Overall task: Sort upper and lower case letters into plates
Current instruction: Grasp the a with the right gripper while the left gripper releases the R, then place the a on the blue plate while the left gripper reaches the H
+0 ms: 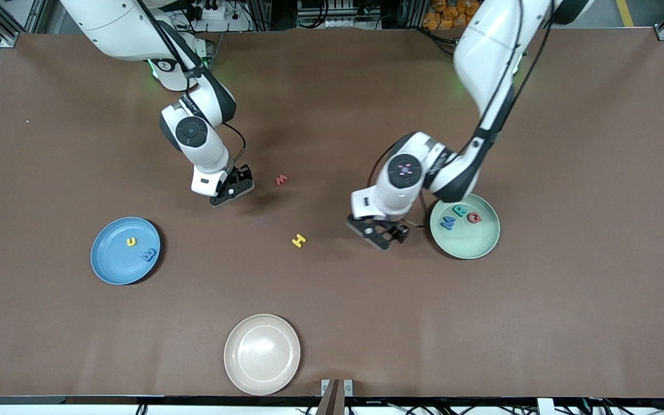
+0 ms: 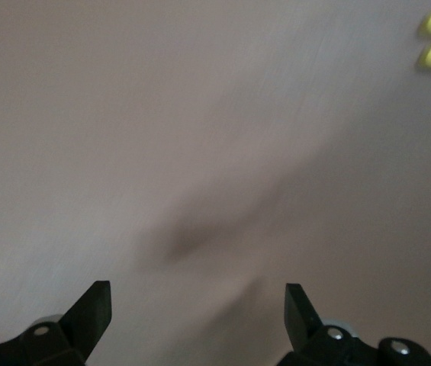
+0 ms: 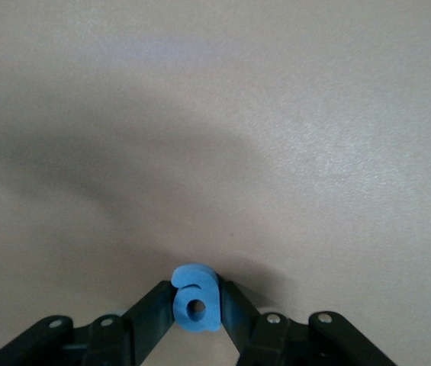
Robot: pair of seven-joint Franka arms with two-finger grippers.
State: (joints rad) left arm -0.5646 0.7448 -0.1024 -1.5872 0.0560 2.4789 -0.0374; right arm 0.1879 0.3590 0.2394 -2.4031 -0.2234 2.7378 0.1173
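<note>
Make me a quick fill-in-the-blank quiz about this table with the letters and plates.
1. The right gripper is shut on a small ____ letter.
2. The green plate holds ____ letters.
3. The yellow H lies on the bare ____, not in a plate.
4. The cream plate holds ____ letters.

Missing words: blue; three; table; no

Matt foam letter (image 3: pixel 194 299) – matt brown table (image 1: pixel 482 323)
</note>
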